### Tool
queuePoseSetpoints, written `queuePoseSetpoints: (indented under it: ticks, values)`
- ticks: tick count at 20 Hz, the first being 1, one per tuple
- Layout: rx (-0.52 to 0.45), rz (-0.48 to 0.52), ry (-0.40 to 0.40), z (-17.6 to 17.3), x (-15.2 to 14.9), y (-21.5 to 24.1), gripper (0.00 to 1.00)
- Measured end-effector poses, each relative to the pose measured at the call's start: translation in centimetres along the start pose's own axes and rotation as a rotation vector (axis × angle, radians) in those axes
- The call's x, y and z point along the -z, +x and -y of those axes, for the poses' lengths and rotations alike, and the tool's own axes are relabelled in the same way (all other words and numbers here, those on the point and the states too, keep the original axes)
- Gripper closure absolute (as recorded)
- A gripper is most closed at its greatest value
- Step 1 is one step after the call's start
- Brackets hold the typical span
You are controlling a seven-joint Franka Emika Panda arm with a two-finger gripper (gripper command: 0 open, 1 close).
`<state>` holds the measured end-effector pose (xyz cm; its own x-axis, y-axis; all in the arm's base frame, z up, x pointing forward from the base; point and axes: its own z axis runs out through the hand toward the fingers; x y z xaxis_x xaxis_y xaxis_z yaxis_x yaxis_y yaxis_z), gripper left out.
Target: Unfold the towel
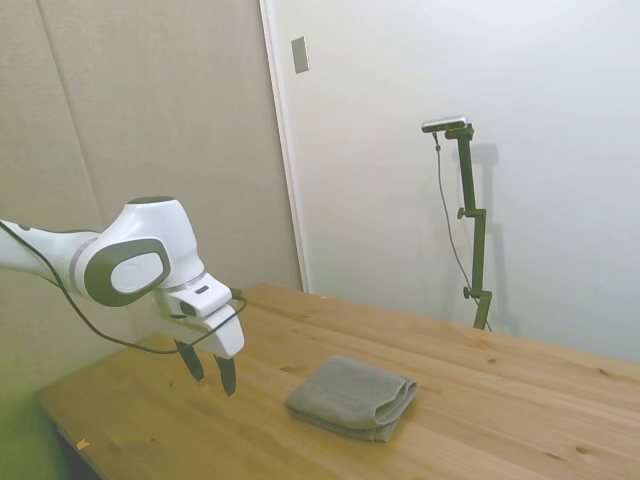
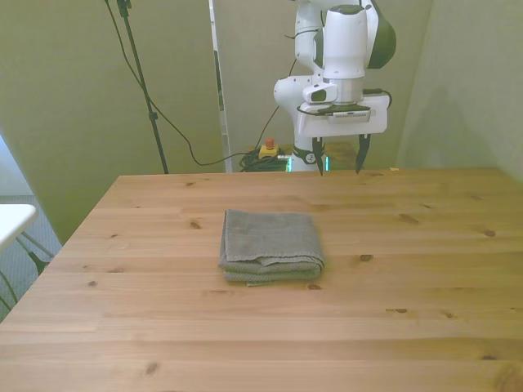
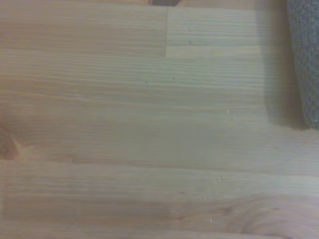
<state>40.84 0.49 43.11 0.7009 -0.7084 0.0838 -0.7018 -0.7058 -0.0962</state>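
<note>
One towel lies on the table, and we count one gripper above the boards. We see the towel folded, grey-green and thick, with its layered edges showing on the side nearest the front camera. It sits near the middle of the table, slightly toward the front view's left. In the side view the towel rests flat, well apart from the gripper, which hangs over the table with its two dark fingers spread apart and holding nothing. In the wrist view we make out only one edge of the towel against bare wood. We see pale wooden planks with a few dark knots. Behind the table stand plain light walls, and cables trail on the floor by the robot's base.
</note>
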Motion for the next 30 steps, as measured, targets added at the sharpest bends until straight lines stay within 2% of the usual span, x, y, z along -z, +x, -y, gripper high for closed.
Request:
queuePoseSetpoints:
  ticks: [4,8,14,19,22,27,30]
  values:
    - [-0.036,-0.036,-0.007,-0.9,-0.1,1.8,0.0]
    - [-0.169,-0.064,0.011,-5.0,0.0,9.1,0.0]
    - [-0.26,-0.049,0.065,-10.2,0.2,18.1,0.0]
    - [-0.344,-0.025,0.127,-16.2,0.5,23.9,0.0]
    - [-0.359,-0.01,0.161,-17.5,-0.5,25.3,0.0]
    - [-0.368,0.05,0.248,-17.5,-3.2,25.7,0.0]
    - [-0.323,0.114,0.315,-16.8,-4.6,25.3,0.0]
